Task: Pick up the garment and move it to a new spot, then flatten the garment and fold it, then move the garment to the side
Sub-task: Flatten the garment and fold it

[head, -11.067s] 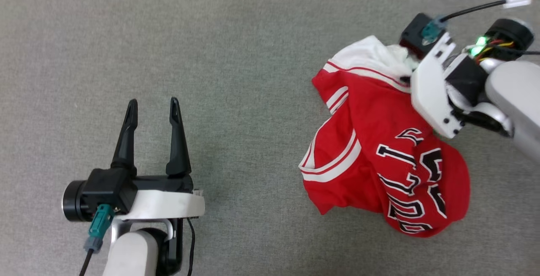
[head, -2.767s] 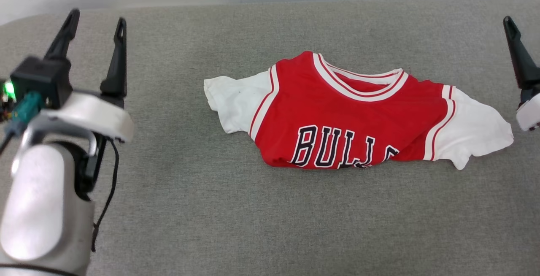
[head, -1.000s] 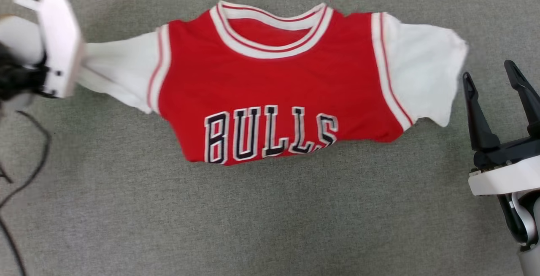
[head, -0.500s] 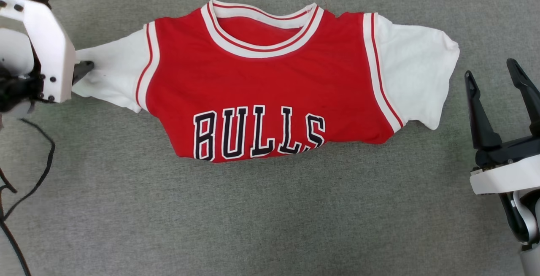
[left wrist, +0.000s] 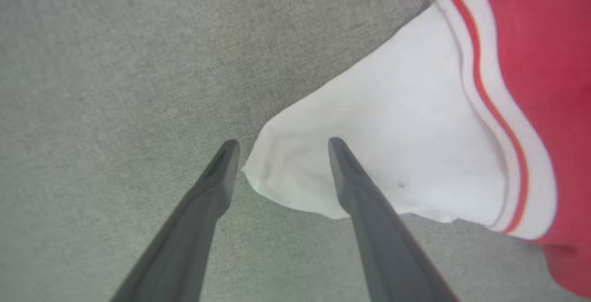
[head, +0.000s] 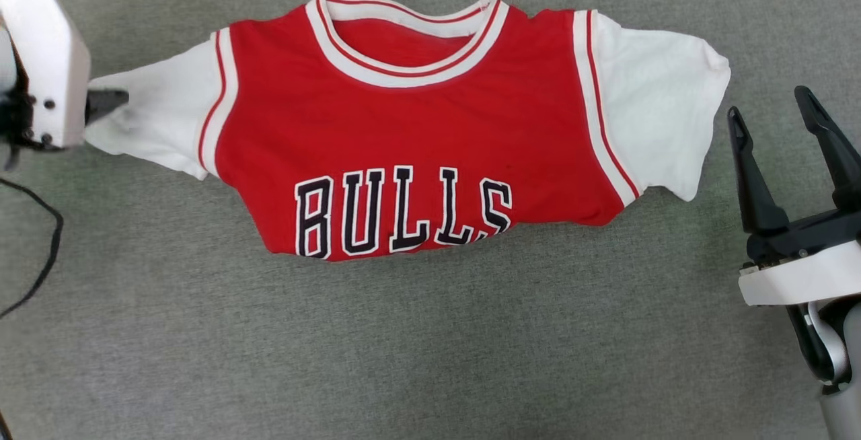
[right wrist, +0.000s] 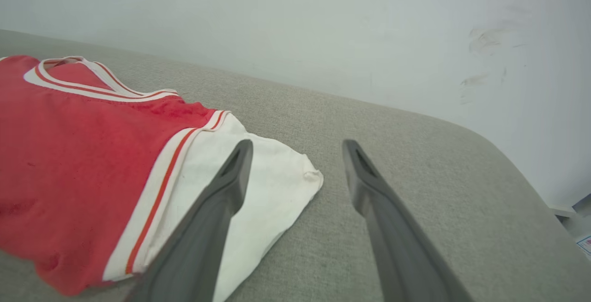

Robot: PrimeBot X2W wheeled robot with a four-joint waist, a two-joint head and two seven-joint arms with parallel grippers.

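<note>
The garment point(head: 403, 130) lies front up on the grey surface, a red shirt with white sleeves and a black "BULLS" print, its lower part tucked under. My left gripper point(head: 102, 99) is at the tip of the sleeve on the view's left. In the left wrist view that gripper point(left wrist: 282, 144) is open, the white sleeve point(left wrist: 392, 131) lying loose between and under its fingers. My right gripper point(head: 769, 105) stands open just right of the other sleeve, apart from it. The right wrist view shows its fingers point(right wrist: 221, 191) above the sleeve's edge point(right wrist: 277, 186).
The grey fabric surface point(head: 430, 346) stretches wide in front of the garment. A black cable point(head: 40, 251) loops at the left edge. In the right wrist view a pale wall point(right wrist: 323, 25) stands behind the surface, whose rounded edge point(right wrist: 508, 154) drops off at the right.
My left gripper has opened and let go of the sleeve it was pulling, and the sleeve now lies slack. The right gripper has stayed open beside the other sleeve.
</note>
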